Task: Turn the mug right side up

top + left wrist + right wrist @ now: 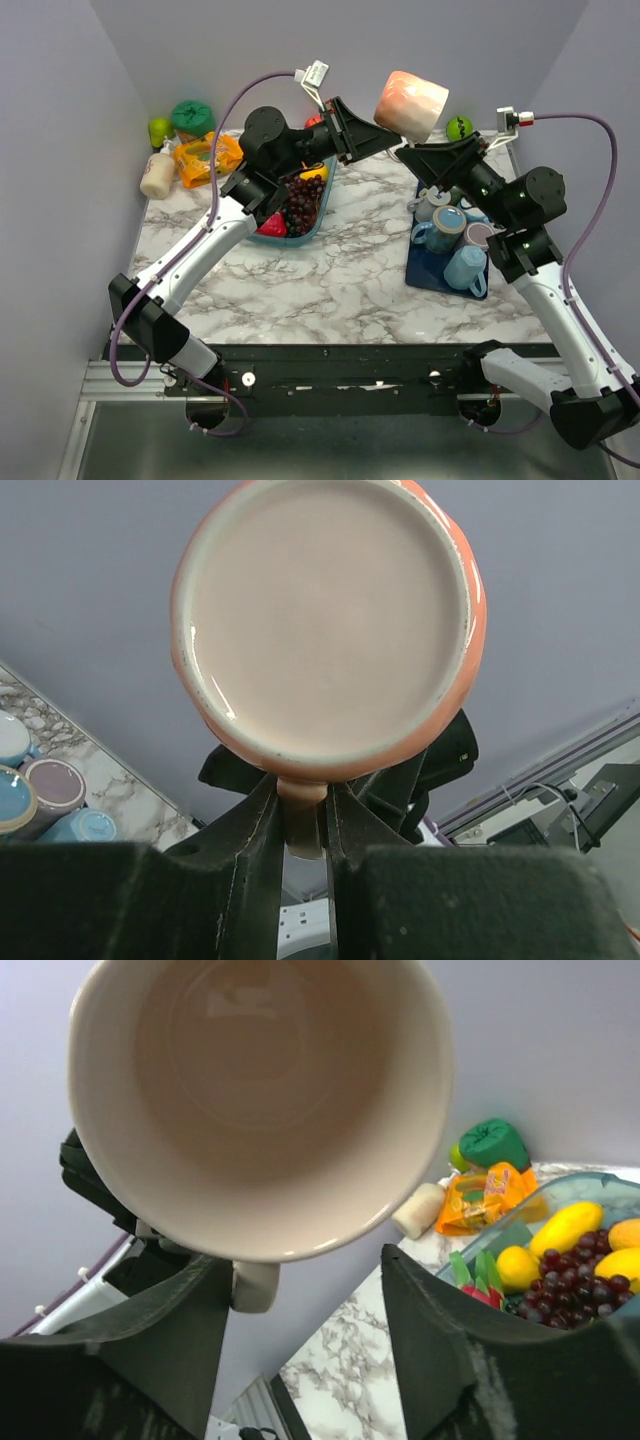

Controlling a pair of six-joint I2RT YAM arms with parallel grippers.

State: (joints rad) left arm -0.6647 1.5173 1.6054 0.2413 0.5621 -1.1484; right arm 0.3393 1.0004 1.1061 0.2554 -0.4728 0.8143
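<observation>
While the left claw (302, 825) clamps one mug (325, 620), the right claw (303, 1265) gapes.

Marble table, two trays out front, odds and ends along the back.

The white, grey-veined marble tabletop (340, 275) fills the centre of the frame. Left of centre sits a teal tray (322, 208), loaded with dark grapes (303, 200) and a red fruit (272, 226) at its near end. Over on the right, a navy tray (425, 276) carries a tight cluster of blue and grey cups (465, 265). Up in the upper left corner there's an orange snack bag (205, 158), with a white bottle (158, 175) just beside it on the left. Behind those two, near the wall, are a green apple (160, 130) and a dark green crumpled ball (192, 117). Upper right, one small green fruit (459, 128) sits alone by the back wall.
</observation>
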